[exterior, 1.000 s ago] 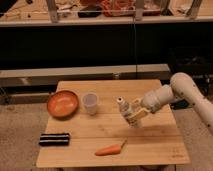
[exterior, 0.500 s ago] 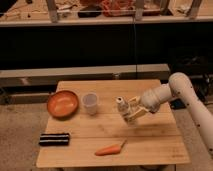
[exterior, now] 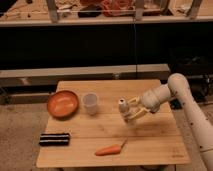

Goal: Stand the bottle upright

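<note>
Over the table's right half: I see the gripper (exterior: 131, 111) reaching in from the right on its white arm (exterior: 176, 95); it sits above the wood, well apart from the near edge
Bottle: the bottle (exterior: 124, 108) is at the gripper, its white cap uppermost and its body close to upright, leaning a little; I cannot tell whether its base touches the table (exterior: 150, 130)
Fingers: the pale fingers (exterior: 135, 116) lie on either side of the bottle's lower body, clamped on it as far as I can make out; the cap stands clear above them
Cup: a translucent cup (exterior: 90, 103) stands upright to the left of the bottle, apart from it
Bowl: an orange bowl (exterior: 63, 103) sits just beside the cup, near the table's left edge
Carrot: a carrot (exterior: 110, 149) lies on its side near the front edge, below the gripper and apart from it
Dark packet: a black oblong packet (exterior: 54, 139) lies at the front left corner
</note>
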`<state>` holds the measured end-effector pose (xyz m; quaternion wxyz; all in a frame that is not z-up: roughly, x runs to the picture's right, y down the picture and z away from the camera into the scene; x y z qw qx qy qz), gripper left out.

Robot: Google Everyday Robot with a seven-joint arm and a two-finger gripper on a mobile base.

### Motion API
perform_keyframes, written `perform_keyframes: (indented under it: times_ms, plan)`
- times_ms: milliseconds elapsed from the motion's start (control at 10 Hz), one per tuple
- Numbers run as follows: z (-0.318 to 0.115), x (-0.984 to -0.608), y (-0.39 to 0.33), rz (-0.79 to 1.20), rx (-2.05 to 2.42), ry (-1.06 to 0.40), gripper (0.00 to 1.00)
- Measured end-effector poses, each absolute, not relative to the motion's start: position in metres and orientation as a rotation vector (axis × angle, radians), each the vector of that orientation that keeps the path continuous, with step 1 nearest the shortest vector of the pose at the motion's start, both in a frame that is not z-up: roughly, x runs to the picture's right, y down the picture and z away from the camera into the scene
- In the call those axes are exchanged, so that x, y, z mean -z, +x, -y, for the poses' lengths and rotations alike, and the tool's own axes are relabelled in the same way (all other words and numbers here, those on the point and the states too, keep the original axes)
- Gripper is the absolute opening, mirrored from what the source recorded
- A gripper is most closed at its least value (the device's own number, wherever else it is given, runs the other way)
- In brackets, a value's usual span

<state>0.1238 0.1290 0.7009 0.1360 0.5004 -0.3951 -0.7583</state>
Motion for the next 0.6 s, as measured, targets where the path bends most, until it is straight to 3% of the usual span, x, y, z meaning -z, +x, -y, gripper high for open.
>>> perform_keyframes:
  times_ms: [600]
  plan:
    - [-0.1396,-0.6964,0.1269,1.063,2.203,1.368,0.00]
